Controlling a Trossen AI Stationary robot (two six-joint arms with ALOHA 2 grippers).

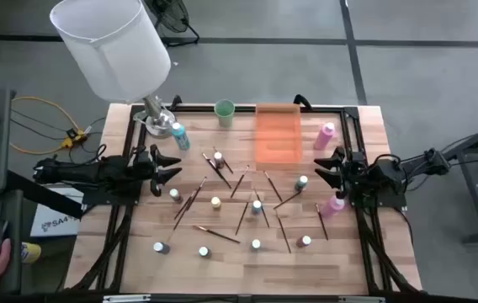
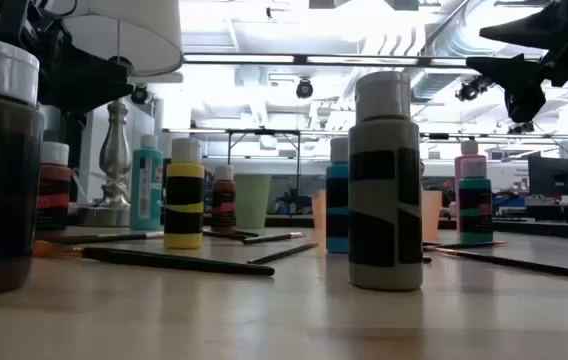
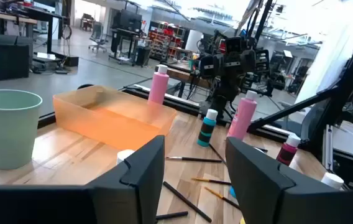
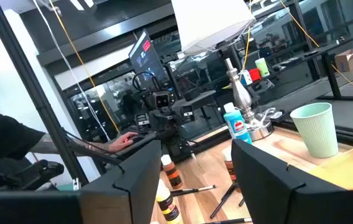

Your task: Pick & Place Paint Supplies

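My left gripper (image 1: pixel 170 166) hangs at the table's (image 1: pixel 348 269) left edge with its fingers apart and nothing between them, and my right gripper (image 1: pixel 326 167) at the right edge, likewise parted and empty, has a tall pink bottle (image 1: pixel 334 204) just beside it. The small paint bottles (image 1: pixel 216 203) and dark-handled paintbrushes (image 1: pixel 190 202) lie scattered across the middle of the table between the two grippers (none touching a finger). Beyond them an orange tray (image 1: pixel 278 135), a pale green cup (image 1: pixel 225 112) and a lamp (image 1: pixel 113 44) line the far edge.

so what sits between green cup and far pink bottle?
The orange bin; in the high view it lies between the cup and the pink bottle.
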